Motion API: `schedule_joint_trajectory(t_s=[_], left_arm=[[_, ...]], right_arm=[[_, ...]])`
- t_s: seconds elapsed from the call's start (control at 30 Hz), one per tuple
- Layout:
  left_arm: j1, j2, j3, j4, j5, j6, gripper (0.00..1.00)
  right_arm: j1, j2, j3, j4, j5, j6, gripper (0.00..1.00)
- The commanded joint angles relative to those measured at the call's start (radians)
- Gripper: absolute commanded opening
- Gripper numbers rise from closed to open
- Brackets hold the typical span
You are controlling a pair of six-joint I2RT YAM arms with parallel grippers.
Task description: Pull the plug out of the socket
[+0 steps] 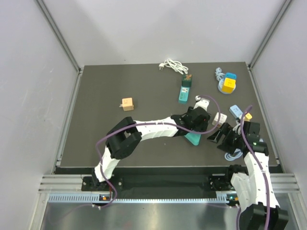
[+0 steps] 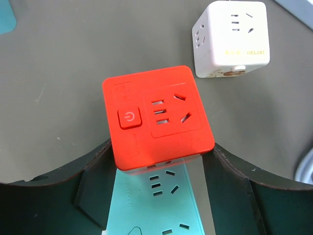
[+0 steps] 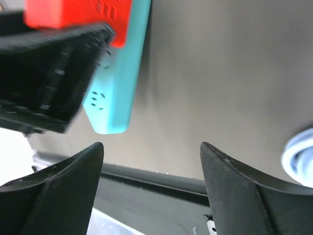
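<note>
A red cube plug [image 2: 156,117] with a power button sits plugged into a teal power strip [image 2: 156,205]. My left gripper [image 2: 161,147] holds the plug, with its fingers [image 2: 93,181] against the plug's two sides. In the top view the left gripper [image 1: 195,119] hides the plug, and only the strip's end [image 1: 194,139] shows. My right gripper [image 3: 151,147] is open and empty, low over the mat to the right of the strip [image 3: 115,98], with the red plug [image 3: 73,14] at that view's upper left. It also shows in the top view [image 1: 217,135].
A white cube socket [image 2: 230,39] lies just beyond the plug. Farther back are a second teal strip [image 1: 184,90], a white cable [image 1: 173,66], an orange cube [image 1: 127,104], a yellow and blue cube [image 1: 227,84] and a light blue adapter [image 1: 236,111]. The table's front edge [image 3: 161,176] is close.
</note>
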Motion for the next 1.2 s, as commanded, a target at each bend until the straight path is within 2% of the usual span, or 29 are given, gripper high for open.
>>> schedule_joint_trajectory(t_s=[0.0, 0.1, 0.27, 0.37, 0.5, 0.83, 1.17], left_arm=[[0.005, -0.093, -0.042, 0.115, 0.05, -0.064, 0.0], [0.007, -0.125, -0.097, 0.179, 0.059, -0.1, 0.0], [0.005, -0.163, -0.171, 0.279, 0.07, -0.153, 0.0], [0.007, -0.177, -0.203, 0.326, 0.075, -0.18, 0.0], [0.004, -0.185, -0.216, 0.357, 0.073, -0.203, 0.0], [-0.004, -0.185, -0.22, 0.376, 0.072, -0.234, 0.0], [-0.024, -0.182, -0.217, 0.389, 0.07, -0.251, 0.0]], right_arm=[[0.004, -0.01, -0.038, 0.094, -0.101, 0.013, 0.8], [0.008, -0.002, -0.084, 0.166, -0.166, 0.045, 0.88], [0.014, 0.007, -0.141, 0.27, -0.223, 0.103, 0.92], [0.023, 0.016, -0.165, 0.317, -0.235, 0.141, 0.9], [0.035, 0.032, -0.204, 0.388, -0.259, 0.21, 0.81], [0.066, 0.024, -0.293, 0.585, -0.258, 0.44, 0.84], [0.144, 0.113, -0.307, 0.739, -0.158, 0.523, 0.79]])
